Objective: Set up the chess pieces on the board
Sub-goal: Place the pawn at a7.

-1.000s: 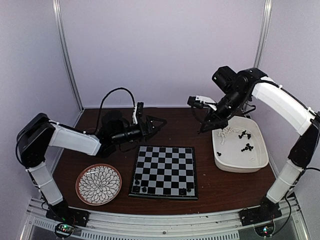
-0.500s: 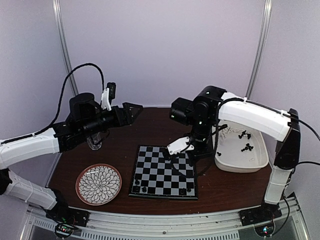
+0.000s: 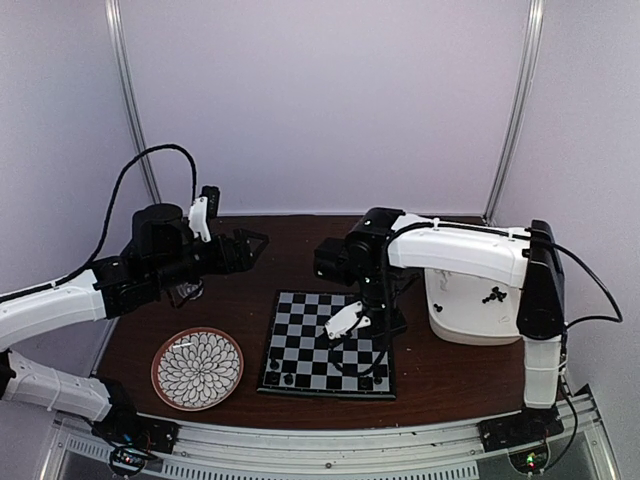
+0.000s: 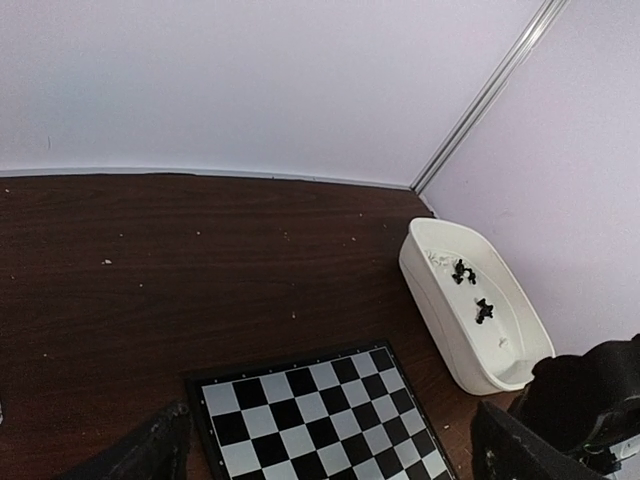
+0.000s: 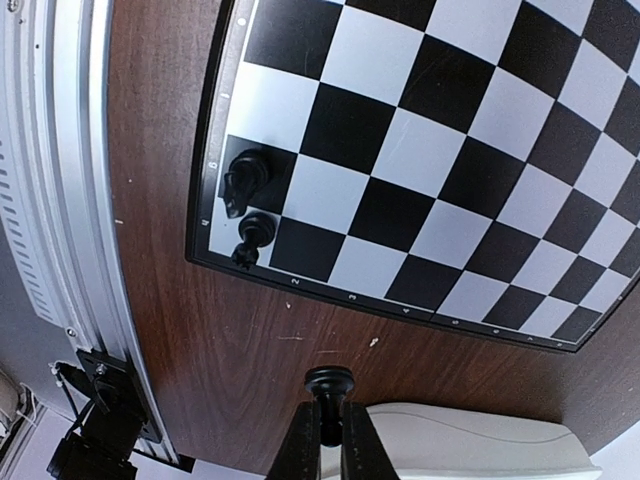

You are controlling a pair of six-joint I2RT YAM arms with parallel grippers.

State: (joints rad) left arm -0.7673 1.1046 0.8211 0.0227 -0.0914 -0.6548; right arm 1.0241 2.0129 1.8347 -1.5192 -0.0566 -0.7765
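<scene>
The board (image 3: 320,330) lies mid-table with a few black chess pieces on its near row (image 3: 283,372) (image 3: 372,376). My right gripper (image 3: 378,352) hovers over the board's right side, shut on a small black pawn-like piece (image 5: 330,383). In the right wrist view the gripper (image 5: 330,415) holds that piece above the wood strip beside the board (image 5: 400,150). Two black pieces (image 5: 245,180) (image 5: 252,235) stand in the board's corner. My left gripper (image 3: 255,240) hangs open and empty over the table at the back left. It (image 4: 330,465) looks down at the board's far edge (image 4: 300,420).
A white tub (image 3: 480,325) at the right holds black pieces (image 3: 490,295), seen also in the left wrist view as the tub (image 4: 440,300) and pieces (image 4: 462,270). A round flower-patterned plate (image 3: 197,368) sits at the near left. The metal rail (image 5: 60,200) runs along the table's near edge.
My right arm has swung from above the tub to low over the board's right side, carrying the black piece. My left arm has drawn back to the left, away from the board.
</scene>
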